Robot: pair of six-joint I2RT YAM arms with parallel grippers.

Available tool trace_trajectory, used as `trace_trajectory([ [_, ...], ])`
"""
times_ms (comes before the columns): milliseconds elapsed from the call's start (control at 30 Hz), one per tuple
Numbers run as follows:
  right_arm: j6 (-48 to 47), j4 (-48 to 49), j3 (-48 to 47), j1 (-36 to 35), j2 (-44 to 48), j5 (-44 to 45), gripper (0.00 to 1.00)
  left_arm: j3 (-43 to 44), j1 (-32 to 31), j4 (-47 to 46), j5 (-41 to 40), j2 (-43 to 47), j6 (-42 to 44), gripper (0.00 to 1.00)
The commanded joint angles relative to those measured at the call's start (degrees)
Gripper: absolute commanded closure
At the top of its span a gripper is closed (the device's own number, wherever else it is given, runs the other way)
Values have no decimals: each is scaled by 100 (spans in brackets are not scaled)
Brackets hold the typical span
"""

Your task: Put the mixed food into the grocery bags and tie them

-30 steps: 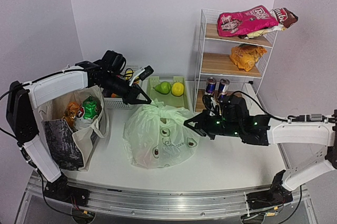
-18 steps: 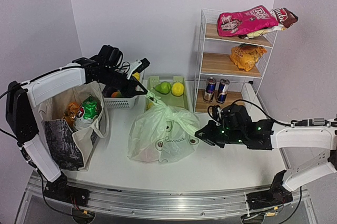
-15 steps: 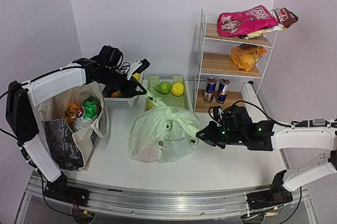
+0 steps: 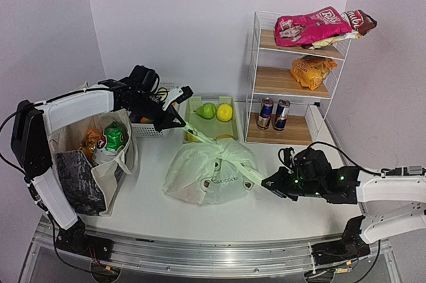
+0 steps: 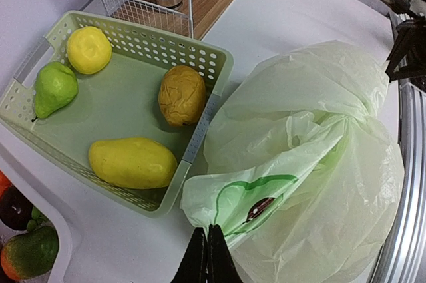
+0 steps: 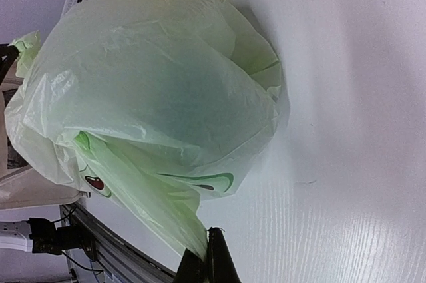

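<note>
The pale-green plastic bag (image 4: 208,175) lies on the white surface (image 4: 279,220) just in front of the green basket (image 5: 126,96). Its mouth is gathered, so whatever is inside is hidden. The left hand (image 4: 184,125) is pinched tight on one handle strip and the right hand (image 4: 266,183) on the other, both strips pulled taut. In the canvas tote (image 4: 83,176) at the left, only packet tops (image 4: 106,138) show.
</note>
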State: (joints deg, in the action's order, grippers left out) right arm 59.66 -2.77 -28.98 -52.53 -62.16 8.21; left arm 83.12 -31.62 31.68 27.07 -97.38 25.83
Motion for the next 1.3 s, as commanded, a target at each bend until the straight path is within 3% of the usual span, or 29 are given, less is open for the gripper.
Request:
trace_trajectory([
  [0,161,-2402,451,63,-164,441,100,-43,664,-642,-1646,135,458,100],
  [300,326,-2421,833,62,-432,275,100,240,810,-943,-2099,-148,915,100],
  [700,86,-2438,686,61,-344,323,100,-152,822,-1021,-2082,-73,1060,100],
  [1000,-1822,-2680,-922,60,-679,181,100,-507,444,-677,-193,912,1028,100],
  [1267,-3180,-2686,-2668,52,-1317,-632,99,-312,410,-402,175,1040,568,100],
])
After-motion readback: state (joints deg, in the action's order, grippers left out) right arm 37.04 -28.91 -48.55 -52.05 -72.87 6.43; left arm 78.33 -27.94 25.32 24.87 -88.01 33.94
